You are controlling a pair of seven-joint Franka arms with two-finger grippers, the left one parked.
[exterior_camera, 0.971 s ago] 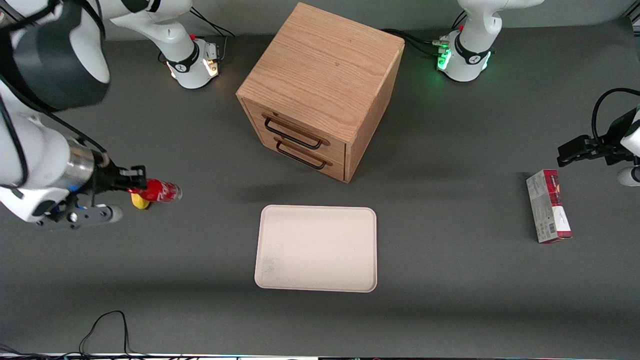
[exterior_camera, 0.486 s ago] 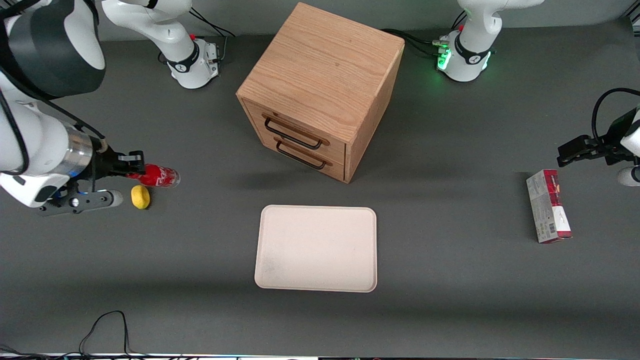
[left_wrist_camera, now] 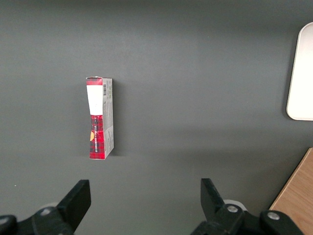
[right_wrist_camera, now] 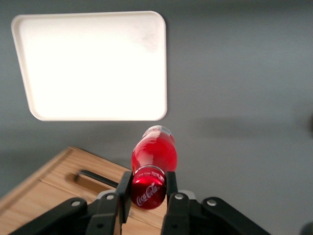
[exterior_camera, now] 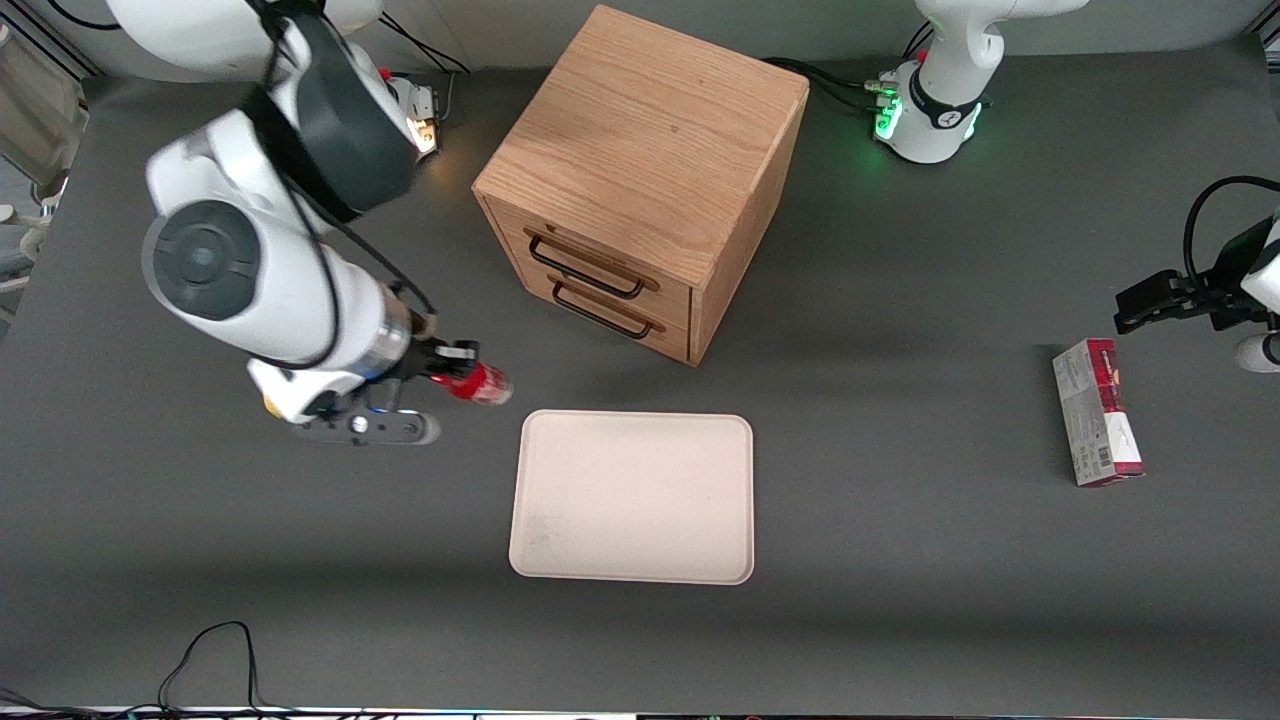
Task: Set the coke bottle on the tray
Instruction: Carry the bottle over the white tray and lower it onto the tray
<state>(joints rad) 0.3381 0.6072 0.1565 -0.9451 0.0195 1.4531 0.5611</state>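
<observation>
A cabinet (exterior_camera: 640, 180) w/ two drawers, each w/ a dark wire handle, is set mid-table, farther from the front cam than the tray (exterior_camera: 632, 497); the two are apart, w/ a strip of bare table (exterior_camera: 900, 600) between. A yellow lemon (exterior_camera: 271, 404) is mostly hidden under the working arm's wrist, only a sliver being seen. A red-and-grey carton (exterior_camera: 1097, 412) lies flat toward the parked arm's end, well apart from the tray. Nothing is seen lying between bottle and tray; nothing rests on the tray, only a faint grey smudge near one corner. The gripper (exterior_camera: 449, 364) is held above the table just beside the tray's corner nearest the cabinet, its fingers (right_wrist_camera: 172, 188) clamped on the bottle (exterior_camera: 479, 384) at the cap end. The bottle is carried in the air, tilted, base pointing toward the tray, not yet over it. In the right wrist view the gripper (right_wrist_camera: 146, 188) and bottle (right_wrist_camera: 153, 161) are seen close up: red cap, red body, clear base, w/ the tray (right_wrist_camera: 93, 66) and part of the cabinet (right_wrist_camera: 54, 188) w/ one handle below; "Coca-Cola" script is read on the cap. The left wrist view alone gives the carton (left_wrist_camera: 100, 118) in detail: white end panel, barcode, red pattern; its text is too small to be read. A tray edge (left_wrist_camera: 302, 73) and cabinet corner (left_wrist_camera: 296, 196) are also caught there.
</observation>
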